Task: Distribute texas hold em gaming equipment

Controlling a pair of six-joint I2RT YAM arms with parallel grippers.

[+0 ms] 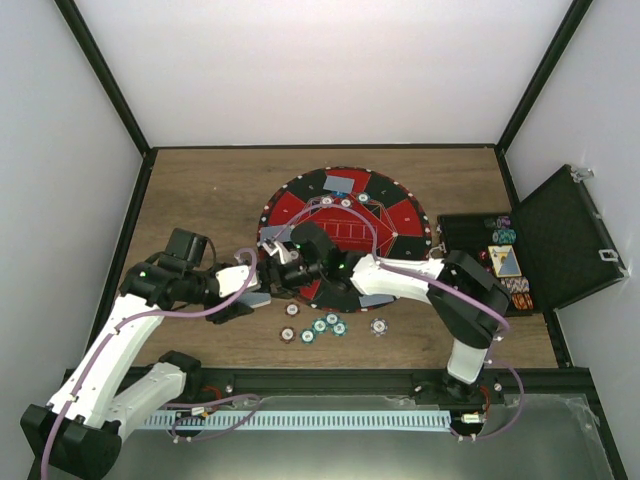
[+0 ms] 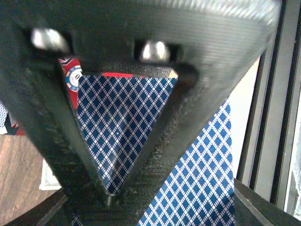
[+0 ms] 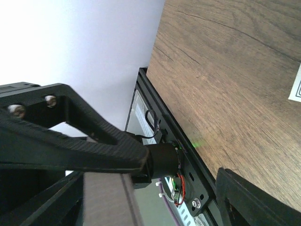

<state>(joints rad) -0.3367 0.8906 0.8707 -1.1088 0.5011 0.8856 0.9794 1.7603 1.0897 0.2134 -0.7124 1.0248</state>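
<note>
My left gripper (image 1: 246,296) is partly open around blue-diamond-backed playing cards (image 2: 117,122) that fill the left wrist view, its fingers apart. It hovers at the round mat's (image 1: 395,215) left edge. My right gripper (image 1: 288,262) meets it there tip to tip. In the right wrist view its jaws (image 3: 183,174) stand apart, with a blurred grey slab (image 3: 108,202) beside one finger; I cannot tell what it is. Several striped chips (image 1: 320,325) lie on the wood in front of the mat, one more (image 1: 378,325) to the right.
The open black case (image 1: 565,240) stands at the right with chips and cards (image 1: 503,260) inside. A card (image 1: 340,183) and a few chips (image 1: 335,201) lie on the mat's far side. A white card corner (image 3: 296,84) lies on the wood.
</note>
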